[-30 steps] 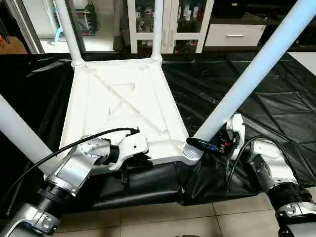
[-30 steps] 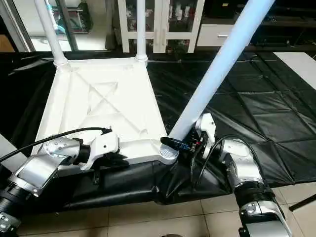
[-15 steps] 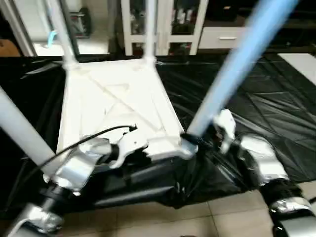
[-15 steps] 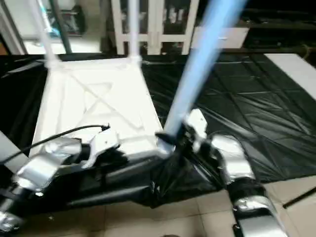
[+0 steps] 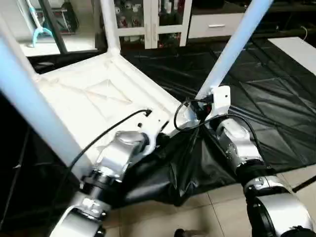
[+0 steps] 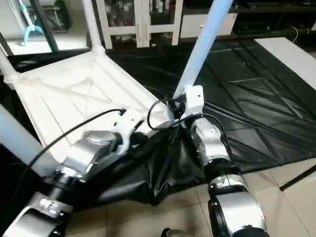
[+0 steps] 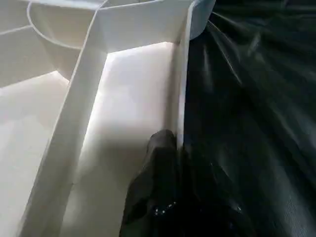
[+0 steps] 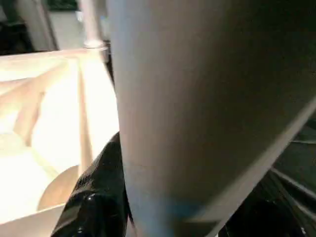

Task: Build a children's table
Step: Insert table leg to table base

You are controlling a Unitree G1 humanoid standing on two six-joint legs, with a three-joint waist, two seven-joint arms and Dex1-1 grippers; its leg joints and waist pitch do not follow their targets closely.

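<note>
The children's table lies upside down, its white ribbed top (image 5: 94, 94) on a black sheet. White legs stand in its corner sockets: one at the far corner (image 5: 109, 27), one close at my left (image 5: 29, 94), one at the near right corner (image 5: 229, 44). My left gripper (image 5: 159, 138) is shut on the top's near rim (image 7: 180, 89), with one black finger (image 7: 158, 163) against the rim's inner side. My right gripper (image 6: 176, 106) is shut around the base of the near right leg (image 8: 197, 98), just above its socket, a black finger (image 8: 96, 202) pressed to the tube.
A crumpled black sheet (image 5: 256, 94) covers the floor under and right of the table. Pale tiles (image 5: 207, 212) lie in front of it. A white glass-door cabinet (image 5: 148, 19) and a white drawer unit (image 5: 212, 27) stand at the back. A black cable (image 5: 98, 140) loops over my left forearm.
The whole picture has swung and tilted, so the table now shows at an angle. Both grippers keep the same holds on the rim and the leg.
</note>
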